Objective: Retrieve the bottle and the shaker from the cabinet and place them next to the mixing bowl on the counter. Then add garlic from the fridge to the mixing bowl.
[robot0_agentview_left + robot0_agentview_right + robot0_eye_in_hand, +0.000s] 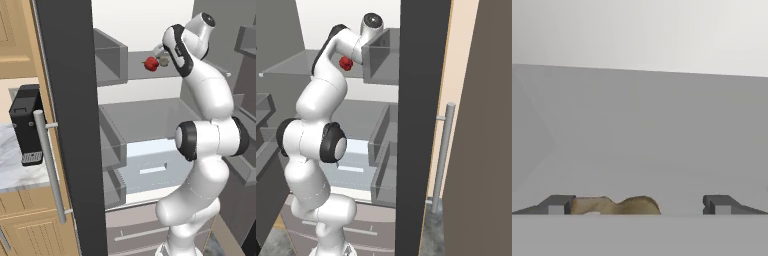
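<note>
between the spread fingertips of the tool point(640, 205), low in the hand view, sits the garlic point(617, 205), a tan lumpy bulb on the grey upper shelf point(662, 140) of the open fridge point(70, 125). it lies off centre, touching or just beside one fingertip and well apart from the other, so closing calls for a small sideways shift first. nothing is pinched yet. a red item point(151, 63) rests on the same shelf.

The fridge point(150, 120) is showing a dark grey door point(70, 125), a silver bar handle point(49, 165), a pale inside and grey shelves. A red item point(151, 63) is sitting at twelve o'clock. The counter point(10, 160) is showing white marble with grey veins. The garlic point(614, 205) is looking tan-brown.
</note>
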You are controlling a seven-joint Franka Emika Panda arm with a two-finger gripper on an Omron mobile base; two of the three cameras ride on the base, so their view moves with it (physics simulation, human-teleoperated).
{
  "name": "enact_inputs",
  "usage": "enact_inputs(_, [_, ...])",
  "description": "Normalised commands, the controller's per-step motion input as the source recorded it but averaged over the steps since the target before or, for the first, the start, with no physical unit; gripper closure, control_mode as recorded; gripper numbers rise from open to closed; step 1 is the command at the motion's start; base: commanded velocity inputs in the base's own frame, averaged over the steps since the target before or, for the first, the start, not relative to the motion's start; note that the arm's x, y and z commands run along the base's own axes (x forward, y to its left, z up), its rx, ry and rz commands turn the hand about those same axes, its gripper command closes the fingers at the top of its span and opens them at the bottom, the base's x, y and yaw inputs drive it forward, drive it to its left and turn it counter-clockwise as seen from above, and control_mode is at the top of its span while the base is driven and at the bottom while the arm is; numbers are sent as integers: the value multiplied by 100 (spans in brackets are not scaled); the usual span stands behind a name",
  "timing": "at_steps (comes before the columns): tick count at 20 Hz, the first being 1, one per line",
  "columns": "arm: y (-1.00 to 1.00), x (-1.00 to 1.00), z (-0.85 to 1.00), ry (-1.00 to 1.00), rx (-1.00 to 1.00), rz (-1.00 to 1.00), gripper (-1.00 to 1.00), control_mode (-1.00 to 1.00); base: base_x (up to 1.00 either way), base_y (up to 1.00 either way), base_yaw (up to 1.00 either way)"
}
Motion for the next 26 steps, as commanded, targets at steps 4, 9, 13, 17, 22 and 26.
enact_inputs(4, [0,22,-26,1,0,0,-100,-100,0,0,0])
enact_inputs(9, [0,0,0,0,0,0,-100,-100,0,0,0])
enact_inputs(13, [0,-2,11,0,0,0,-100,-100,0,0,0])
enact_inputs(17, [0,-18,19,0,0,0,-100,-100,0,0,0])
enact_inputs(22, [0,-23,12,0,-1,0,-100,-100,0,0,0])
enact_inputs(26, [0,-13,-6,2,-3,0,-100,-100,0,0,0])
